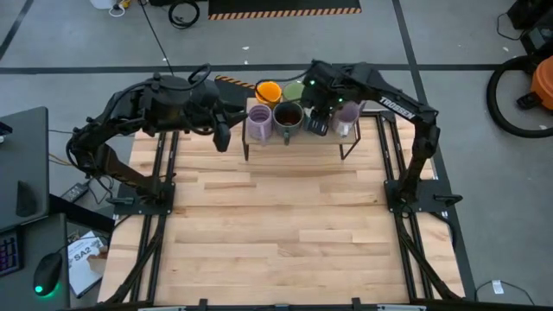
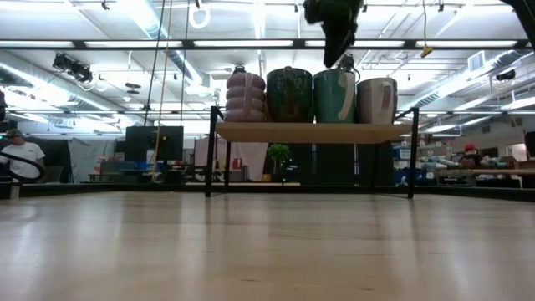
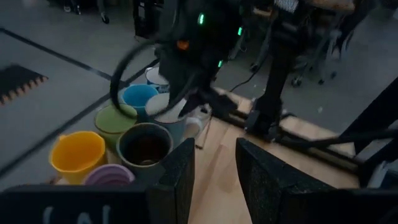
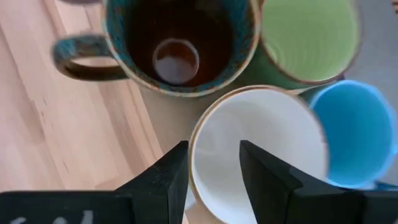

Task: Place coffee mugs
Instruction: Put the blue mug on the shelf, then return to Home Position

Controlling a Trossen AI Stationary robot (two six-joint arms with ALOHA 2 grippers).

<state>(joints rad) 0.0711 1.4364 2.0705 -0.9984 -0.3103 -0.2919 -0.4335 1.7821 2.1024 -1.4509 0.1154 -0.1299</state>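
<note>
2 right tool (image 4: 208,165) fingers parted, straddling white mug (image 4: 261,155) rim.

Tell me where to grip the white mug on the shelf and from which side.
Grip the white mug by its rim, from straight above. It stands upright, mouth open, crowded by the dark mug, green mug and blue mug. The right gripper hangs over that rim, jaws apart.

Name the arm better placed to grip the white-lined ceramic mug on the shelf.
Right. Its end effector hangs directly over the white-lined ceramic mug, fingers open astride its rim. The left end effector sits beside the small wooden shelf, farther off.
</note>
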